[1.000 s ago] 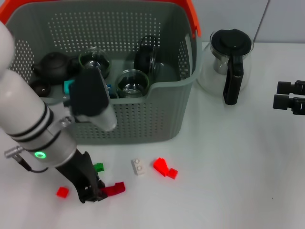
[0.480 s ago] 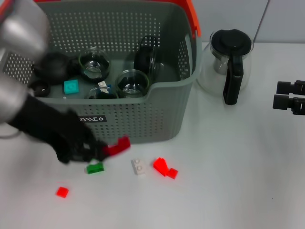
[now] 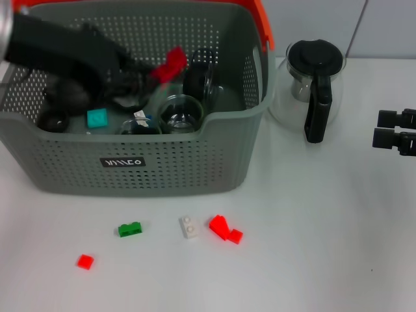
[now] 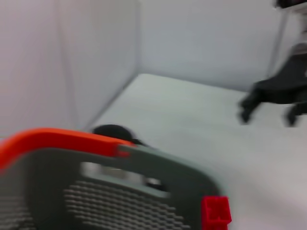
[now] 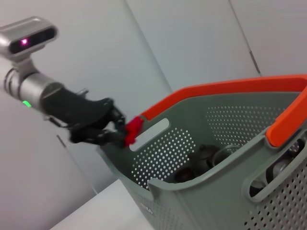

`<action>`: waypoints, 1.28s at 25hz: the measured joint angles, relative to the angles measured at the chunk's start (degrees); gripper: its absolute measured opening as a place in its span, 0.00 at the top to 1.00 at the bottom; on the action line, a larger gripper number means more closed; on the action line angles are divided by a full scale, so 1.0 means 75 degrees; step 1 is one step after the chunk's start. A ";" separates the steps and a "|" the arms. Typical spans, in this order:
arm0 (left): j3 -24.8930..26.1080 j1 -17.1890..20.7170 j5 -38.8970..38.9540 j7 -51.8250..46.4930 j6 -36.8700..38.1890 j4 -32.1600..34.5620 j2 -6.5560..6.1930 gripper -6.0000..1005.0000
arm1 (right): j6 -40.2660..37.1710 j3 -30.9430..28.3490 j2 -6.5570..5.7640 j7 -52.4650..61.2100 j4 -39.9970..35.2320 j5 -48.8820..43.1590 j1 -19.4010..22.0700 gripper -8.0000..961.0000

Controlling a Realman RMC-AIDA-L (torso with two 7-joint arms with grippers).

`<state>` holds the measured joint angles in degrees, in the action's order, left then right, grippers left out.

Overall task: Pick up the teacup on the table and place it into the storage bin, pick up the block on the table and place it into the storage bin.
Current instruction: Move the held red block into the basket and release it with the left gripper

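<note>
Left black gripper (image 3: 151,73) is pinching a small red plastic block (image 3: 168,64) above the large grey perforated storage bin (image 3: 221,153); right gripper (image 3: 394,138) is sitting far right, fingers unclear.

Our two arms: silver tubes, black ends

Our left gripper (image 5: 112,128) is matte black on a silver wrist with a green light; our right gripper (image 3: 395,132) is black and blocky.
</note>
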<state>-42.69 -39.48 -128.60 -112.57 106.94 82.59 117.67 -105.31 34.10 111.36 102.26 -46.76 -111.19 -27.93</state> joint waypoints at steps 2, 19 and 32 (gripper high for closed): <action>-0.0323 -0.0192 -0.0463 -0.0011 -0.0574 -0.0316 -0.0108 0.81 | 0.0003 -0.0001 -0.0001 -0.0001 0.0000 0.0002 -0.0006 0.14; -0.1439 -0.1017 -0.3759 -0.0800 -0.4123 -0.2865 0.0299 0.81 | 0.0044 -0.0057 0.0020 -0.0029 0.0000 0.0014 -0.0095 0.14; -0.1491 -0.0979 -0.3995 -0.1110 -0.4589 -0.2962 0.0382 0.80 | 0.0039 -0.0112 0.0011 -0.0029 0.0000 0.0013 -0.0097 0.14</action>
<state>-53.87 -46.83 -158.57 -120.89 72.52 60.38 120.53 -105.02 33.26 111.44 102.04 -46.76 -111.09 -28.65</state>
